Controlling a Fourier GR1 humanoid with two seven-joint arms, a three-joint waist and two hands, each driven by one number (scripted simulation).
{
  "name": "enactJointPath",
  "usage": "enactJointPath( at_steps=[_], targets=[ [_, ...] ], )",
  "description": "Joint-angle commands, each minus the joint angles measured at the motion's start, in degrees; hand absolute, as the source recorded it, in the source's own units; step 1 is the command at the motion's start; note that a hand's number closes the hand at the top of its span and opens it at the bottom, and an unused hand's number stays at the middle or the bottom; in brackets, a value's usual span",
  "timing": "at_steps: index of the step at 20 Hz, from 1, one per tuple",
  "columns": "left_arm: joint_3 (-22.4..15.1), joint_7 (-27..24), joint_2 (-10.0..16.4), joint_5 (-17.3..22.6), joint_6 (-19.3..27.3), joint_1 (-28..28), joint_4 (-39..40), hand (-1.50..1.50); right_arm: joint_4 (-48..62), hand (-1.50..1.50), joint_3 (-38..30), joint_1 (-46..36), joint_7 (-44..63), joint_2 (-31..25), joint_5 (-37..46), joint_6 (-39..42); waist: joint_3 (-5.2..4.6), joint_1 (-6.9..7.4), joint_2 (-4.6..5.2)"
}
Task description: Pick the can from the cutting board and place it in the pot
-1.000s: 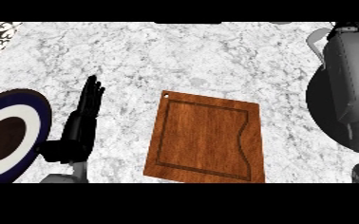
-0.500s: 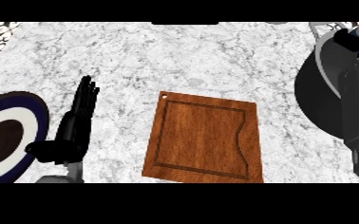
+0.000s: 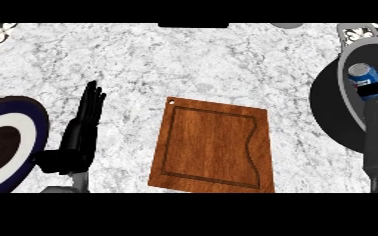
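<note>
Head view: the can (image 3: 361, 76) is at the pot's rim at the frame's right edge, while the cutting board (image 3: 212, 147) is lying at lower centre with nothing on it, suggesting the transfer is nearly done. What is likely the grey right forearm (image 3: 368, 145) is reaching up from the lower right toward the can; whether the right hand is clasping it cannot be told. The left hand (image 3: 80, 135) is resting at lower left beside the plate (image 3: 22, 145), fingers straight and together, apparently keeping clear.
</note>
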Motion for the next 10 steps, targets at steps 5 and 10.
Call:
enactJointPath(
  at_steps=[5, 10],
  targets=[
    [-0.2, -2.1, -0.6, -0.5, -0.2, 1.9, 0.1, 0.00, -9.7, -1.50, -2.5, 6.7, -9.0, 4.3, -7.6, -16.7, 1.75, -0.31, 0.86],
    [-0.3, -0.8, -1.0, -0.6, 0.3, 1.0, 0.0, 0.00, -19.4, -1.50, -3.0, 6.8, -14.0, 5.5, -11.3, -30.8, 1.82, -0.23, 0.89]
  ],
)
